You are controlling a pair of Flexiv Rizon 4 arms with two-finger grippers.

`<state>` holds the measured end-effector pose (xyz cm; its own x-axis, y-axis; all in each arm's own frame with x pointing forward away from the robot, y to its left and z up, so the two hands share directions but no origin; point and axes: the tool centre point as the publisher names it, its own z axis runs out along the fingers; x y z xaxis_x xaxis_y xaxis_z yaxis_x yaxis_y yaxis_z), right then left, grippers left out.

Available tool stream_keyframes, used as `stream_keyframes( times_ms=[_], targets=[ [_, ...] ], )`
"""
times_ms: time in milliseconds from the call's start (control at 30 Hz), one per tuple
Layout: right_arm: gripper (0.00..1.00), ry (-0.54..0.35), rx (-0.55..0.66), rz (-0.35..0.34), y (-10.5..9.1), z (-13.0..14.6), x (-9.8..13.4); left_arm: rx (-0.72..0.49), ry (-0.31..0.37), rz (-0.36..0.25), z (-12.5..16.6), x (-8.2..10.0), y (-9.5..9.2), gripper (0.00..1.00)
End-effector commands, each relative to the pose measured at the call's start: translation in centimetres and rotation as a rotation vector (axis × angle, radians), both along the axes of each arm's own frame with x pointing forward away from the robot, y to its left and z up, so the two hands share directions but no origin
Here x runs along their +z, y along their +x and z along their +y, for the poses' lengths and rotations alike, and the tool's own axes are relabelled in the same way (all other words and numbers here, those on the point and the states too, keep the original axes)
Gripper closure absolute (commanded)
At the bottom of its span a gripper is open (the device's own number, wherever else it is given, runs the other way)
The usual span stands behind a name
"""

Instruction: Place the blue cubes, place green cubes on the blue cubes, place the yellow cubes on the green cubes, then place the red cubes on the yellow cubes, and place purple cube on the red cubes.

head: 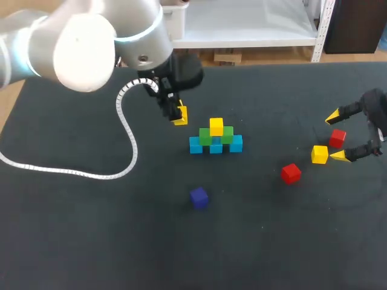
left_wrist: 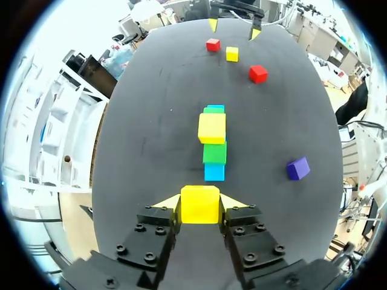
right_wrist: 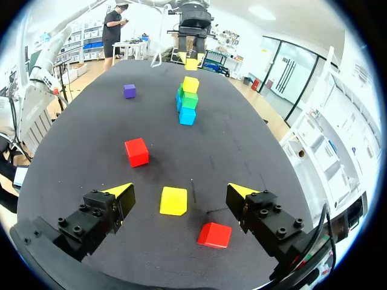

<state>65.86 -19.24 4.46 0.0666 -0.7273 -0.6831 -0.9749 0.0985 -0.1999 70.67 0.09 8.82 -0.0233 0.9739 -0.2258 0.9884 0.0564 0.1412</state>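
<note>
Yellow cube (left_wrist: pixel 200 204) clamped in left end effector (head: pixel 178 113), poised just short of the blue-green-yellow stack (head: pixel 216 138), likely staged for its yellow tier; right end effector (right_wrist: pixel 179 191) spread open above the table, short of second yellow cube (right_wrist: pixel 173 200) on the surface (head: pixel 91 241), not moving.

Head cam high behind, looks down on table (head: pixel 91 241); L/R wrist cams low, face each other across stack (head: pixel 216 139).

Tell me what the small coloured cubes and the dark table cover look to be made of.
The small yellow cube in the left gripper, like the small purple cube: probably painted wood or hard plastic. The faces are flat, evenly coloured and matt, with crisp edges, which does not settle it. The dark table cover: seemingly a felt-like or rubber mat, matt black, no glare.
</note>
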Motion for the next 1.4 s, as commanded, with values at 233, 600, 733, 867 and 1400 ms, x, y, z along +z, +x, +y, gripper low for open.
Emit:
stream_keyframes(
  times_ms=[233,600,733,867,1400],
  targets=[
    [0.0,0.004,0.001,-0.002,0.0,0.0,-0.1,-0.019,0.006,0.015,-1.4,0.6,-0.6,1.0],
    [0.0,0.004,0.001,-0.002,0.0,0.0,-0.1,-0.017,-0.02,0.08,-3.2,0.2,-1.3,1.0],
    [0.0,0.004,0.001,-0.002,0.0,0.0,-0.1,-0.023,-0.017,0.089,-3.6,0.0,-1.6,1.0],
    [0.0,0.004,0.001,-0.002,0.0,0.0,-0.1,-0.028,-0.016,0.098,-3.7,-0.2,-1.6,1.0],
    [0.0,0.004,0.001,-0.002,0.0,0.0,-0.1,-0.051,-0.006,0.126,-4.1,-1.1,-1.0,1.0]
  ],
)
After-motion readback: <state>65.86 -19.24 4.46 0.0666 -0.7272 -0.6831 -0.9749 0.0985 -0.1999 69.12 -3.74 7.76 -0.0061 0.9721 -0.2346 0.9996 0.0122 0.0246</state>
